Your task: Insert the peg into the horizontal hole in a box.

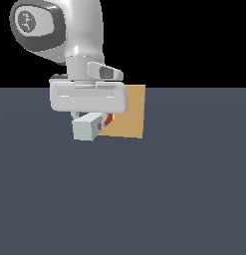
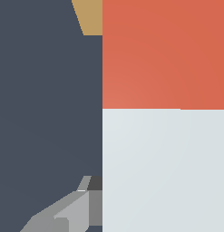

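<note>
At the face of the box (image 1: 130, 112), the peg (image 1: 87, 126) is held level in the closed gripper (image 1: 90, 121), red end forward; insertion is judged under way, with a straight push along the hidden hole required next.

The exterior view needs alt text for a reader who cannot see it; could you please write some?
A white robot arm's gripper holds the peg just above a dark grey floor, its pale end toward the camera and its red end against the tan-orange box behind. The hole is hidden, and the background is black.
</note>
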`<state>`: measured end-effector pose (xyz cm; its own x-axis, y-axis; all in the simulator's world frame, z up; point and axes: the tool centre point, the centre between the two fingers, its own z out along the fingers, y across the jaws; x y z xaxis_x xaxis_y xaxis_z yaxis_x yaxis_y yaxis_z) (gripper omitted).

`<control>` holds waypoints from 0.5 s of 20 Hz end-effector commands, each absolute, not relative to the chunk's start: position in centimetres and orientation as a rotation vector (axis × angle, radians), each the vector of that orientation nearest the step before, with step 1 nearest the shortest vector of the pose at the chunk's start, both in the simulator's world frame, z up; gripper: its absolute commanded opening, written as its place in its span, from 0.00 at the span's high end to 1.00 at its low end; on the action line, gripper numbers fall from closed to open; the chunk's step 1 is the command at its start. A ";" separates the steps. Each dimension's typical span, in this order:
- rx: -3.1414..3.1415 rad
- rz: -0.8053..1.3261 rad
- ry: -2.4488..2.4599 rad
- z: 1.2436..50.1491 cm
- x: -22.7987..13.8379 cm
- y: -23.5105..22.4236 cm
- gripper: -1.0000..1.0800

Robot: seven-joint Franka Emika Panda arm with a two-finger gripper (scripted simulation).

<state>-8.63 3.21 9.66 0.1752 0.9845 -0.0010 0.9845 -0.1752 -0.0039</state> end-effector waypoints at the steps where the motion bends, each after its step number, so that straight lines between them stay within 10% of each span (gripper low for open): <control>1: -2.413 0.000 -2.011 9.9 -8.5 3.3 1.00; 10: -2.415 -0.007 -2.011 10.0 -8.3 3.4 1.00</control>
<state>-8.47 3.34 9.82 0.1808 0.9835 0.0009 0.9835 -0.1808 -0.0014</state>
